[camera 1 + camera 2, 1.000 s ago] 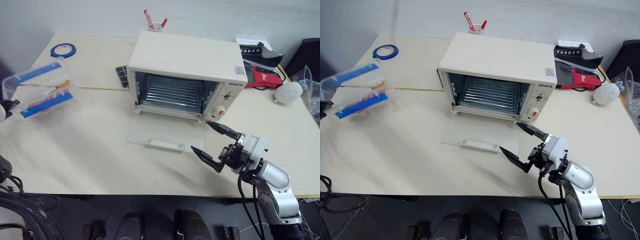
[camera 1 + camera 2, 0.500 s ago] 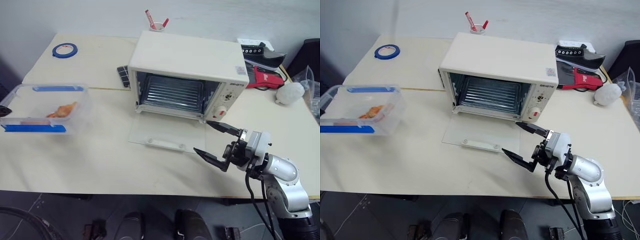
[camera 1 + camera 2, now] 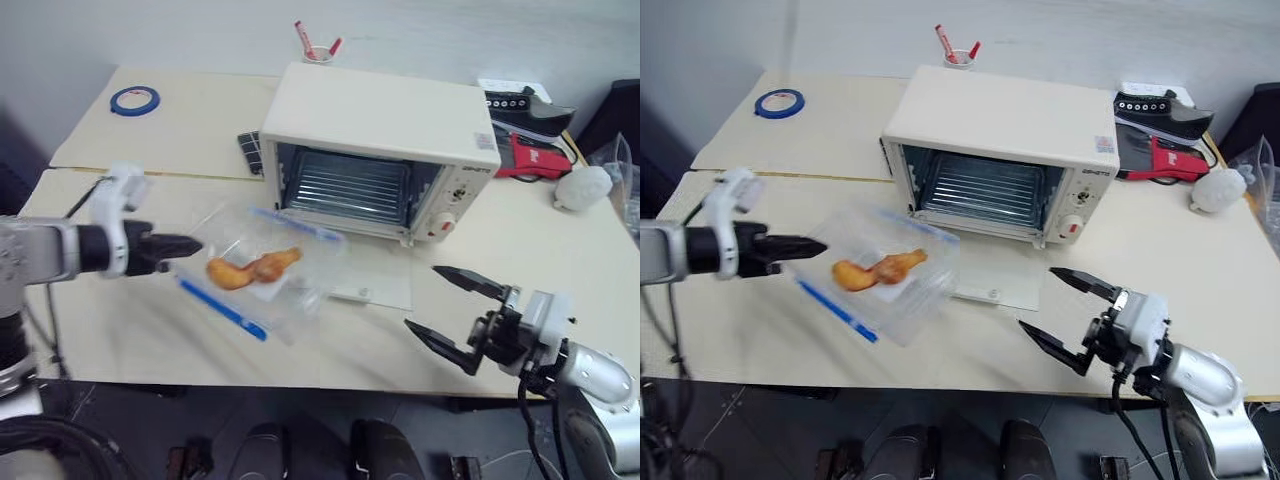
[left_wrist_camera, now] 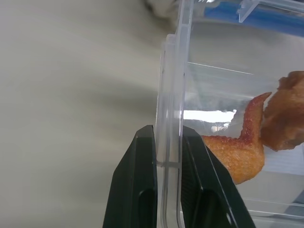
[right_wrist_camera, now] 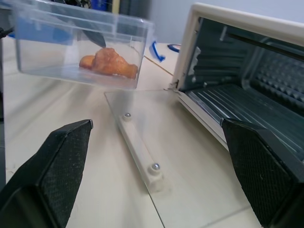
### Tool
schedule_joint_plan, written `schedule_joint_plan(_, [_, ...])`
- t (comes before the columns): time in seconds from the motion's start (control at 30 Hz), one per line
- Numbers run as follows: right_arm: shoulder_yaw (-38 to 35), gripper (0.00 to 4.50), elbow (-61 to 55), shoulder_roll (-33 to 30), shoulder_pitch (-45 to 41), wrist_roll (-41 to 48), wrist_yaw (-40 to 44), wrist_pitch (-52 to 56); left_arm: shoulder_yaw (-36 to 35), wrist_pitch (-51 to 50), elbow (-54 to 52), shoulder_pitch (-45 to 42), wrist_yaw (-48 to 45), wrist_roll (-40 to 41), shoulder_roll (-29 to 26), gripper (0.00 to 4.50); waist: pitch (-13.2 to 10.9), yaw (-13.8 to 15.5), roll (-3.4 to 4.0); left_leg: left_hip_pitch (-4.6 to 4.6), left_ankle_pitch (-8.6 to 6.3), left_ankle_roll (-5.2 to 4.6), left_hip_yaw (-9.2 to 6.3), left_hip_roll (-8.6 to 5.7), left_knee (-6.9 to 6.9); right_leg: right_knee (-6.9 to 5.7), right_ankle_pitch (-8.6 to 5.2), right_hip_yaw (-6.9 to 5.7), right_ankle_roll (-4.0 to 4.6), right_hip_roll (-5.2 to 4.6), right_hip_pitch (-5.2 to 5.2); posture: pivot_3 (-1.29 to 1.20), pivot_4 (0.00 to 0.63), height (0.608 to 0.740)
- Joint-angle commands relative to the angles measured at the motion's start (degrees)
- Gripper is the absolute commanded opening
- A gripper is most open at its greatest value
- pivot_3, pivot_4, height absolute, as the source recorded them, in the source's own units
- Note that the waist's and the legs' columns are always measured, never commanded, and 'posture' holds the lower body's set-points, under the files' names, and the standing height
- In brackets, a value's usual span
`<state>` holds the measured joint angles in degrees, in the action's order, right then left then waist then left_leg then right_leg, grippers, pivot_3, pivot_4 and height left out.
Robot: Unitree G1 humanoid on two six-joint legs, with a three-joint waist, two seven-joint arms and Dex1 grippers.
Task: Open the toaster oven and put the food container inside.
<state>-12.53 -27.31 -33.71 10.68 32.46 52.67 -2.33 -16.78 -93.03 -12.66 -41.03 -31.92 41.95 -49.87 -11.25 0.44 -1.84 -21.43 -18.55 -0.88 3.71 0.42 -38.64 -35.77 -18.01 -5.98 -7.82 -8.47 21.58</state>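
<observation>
2 end effectors: left [image 4: 167, 142] clamped on food container [image 3: 262, 270] rim (airborne), right [image 3: 455, 310] apart, toaster oven [image 3: 380, 150] gaping.

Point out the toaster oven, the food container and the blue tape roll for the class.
toaster oven [image 3: 380, 100]: left eye view, on its cream top panel.
food container [image 3: 925, 275]: right eye view, on its clear side wall beside the orange food.
blue tape roll [image 3: 133, 99]: left eye view, on the ring's band.
</observation>
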Motion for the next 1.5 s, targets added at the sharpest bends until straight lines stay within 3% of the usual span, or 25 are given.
schedule_joint_plan(0.03, [-2.94,4.5,-3.56,-0.37,2.04,-0.06,-1.15,-0.89,-0.65,0.53,1.52,-4.79,10.03,5.94,5.25,0.25,0.01,0.23,0.02,0.0,0.0,-0.01,0.0,-0.02,-0.05,-0.02,0.0,0.01,0.0,-0.01,0.0,0.0,0.15,0.74])
schedule_joint_plan(0.2, [-3.67,4.5,-5.04,1.22,4.42,-1.56,-3.49,-2.09,-0.04,0.53,3.82,-5.74,26.34,7.9,16.13,0.25,0.07,0.4,0.13,0.02,-0.01,-0.01,0.01,-0.03,-0.06,-0.03,0.0,0.01,0.0,-0.01,-0.01,0.0,0.15,0.74])
schedule_joint_plan(0.37, [-3.15,4.5,-7.51,2.66,6.28,-2.91,-6.39,-2.61,0.63,0.53,6.21,-5.97,36.5,7.99,21.09,0.25,0.16,0.6,0.28,0.03,-0.01,-0.01,0.02,-0.05,-0.08,-0.03,0.0,0.02,0.0,-0.01,-0.01,0.0,0.15,0.74])
schedule_joint_plan(0.57, [-2.33,4.5,-10.26,4.34,8.3,-4.82,-9.58,-2.6,-0.16,0.53,7.11,-7.66,42.43,8.07,25.48,0.25,0.21,1.15,0.35,0.1,-0.02,-0.03,-0.01,-0.14,-0.24,-0.07,0.0,0.02,0.0,-0.06,-0.15,0.0,0.15,0.74])
schedule_joint_plan(0.8, [-1.85,4.5,-11.06,4.85,9.21,-6.01,-11.12,-2.65,-1.19,0.53,7.07,-9.37,42.7,9.27,27.16,2.43,0.22,1.01,0.39,0.09,-0.03,-0.03,0.0,-0.15,-0.21,-0.08,0.0,0.02,0.0,-0.05,-0.11,0.0,0.15,0.74])
schedule_joint_plan(0.9, [-3.21,4.5,-11.82,4.48,9.1,-4.55,-12.76,-0.52,-0.98,0.91,6.76,-11.66,34.87,10.94,22.99,3.3,0.22,0.93,0.39,0.08,-0.03,-0.03,0.01,-0.15,-0.2,-0.07,0.0,0.02,0.0,-0.04,-0.09,0.0,0.15,0.74])
schedule_joint_plan(1.03, [-4.8,4.5,-14.29,1.66,8.65,1.48,-13.02,5.13,-0.86,2.91,8.44,-13.18,22.98,12.34,16.81,3.3,0.21,0.76,0.43,0.07,-0.04,0.0,0.03,-0.11,-0.18,-0.07,-0.04,0.02,0.08,0.02,-0.05,0.0,0.15,0.74])
schedule_joint_plan(1.1, [-5.42,4.12,-15.86,-1.96,9.07,3.65,-12.29,9.8,1.4,4.92,10.15,-11.42,13.14,13.07,10.95,3.34,0.21,0.73,0.46,0.08,-0.04,0.0,0.04,-0.11,-0.15,-0.05,-0.05,0.02,0.09,0.01,-0.06,0.0,0.15,0.74])
schedule_joint_plan(1.17, [-5.52,3.54,-16.99,-5.15,9.58,5.22,-12.26,14.41,5.46,9.56,10.23,-8.52,4.09,11.15,5.17,3.16,0.22,0.68,0.48,0.1,-0.05,0.01,0.05,-0.08,-0.12,-0.05,-0.08,0.02,0.15,0.03,-0.06,0.0,0.15,0.74])
schedule_joint_plan(1.27, [-1.8,2.48,-19.1,-8.55,8.37,6.04,-13.83,21.48,10.01,26.22,9.37,-0.92,-12.87,5.11,-2.29,2.39,0.22,0.76,0.54,0.16,-0.05,0.02,0.14,-0.07,0.0,-0.02,-0.14,0.04,0.25,0.03,-0.04,0.0,0.15,0.74])
schedule_joint_plan(1.4, [6.66,1.17,-19.49,-8.94,4.14,3.78,-15.12,26.9,11.06,53.98,10.14,10.81,-34.01,-3.3,-5.09,1.23,0.19,0.76,0.59,0.13,-0.08,0.07,0.15,0.03,0.01,0.2,-0.21,0.0,0.4,0.04,0.0,0.0,0.15,0.74])
schedule_joint_plan(1.5, [12.78,0.24,-16.78,-7.23,0.13,0.22,-16.13,28.31,14.02,71.05,13.84,18.29,-43.12,-11.1,-5.36,0.36,0.19,0.89,0.6,0.09,-0.14,0.07,0.14,0.05,0.02,0.23,-0.3,-0.08,0.56,0.01,0.02,0.0,0.15,0.74])
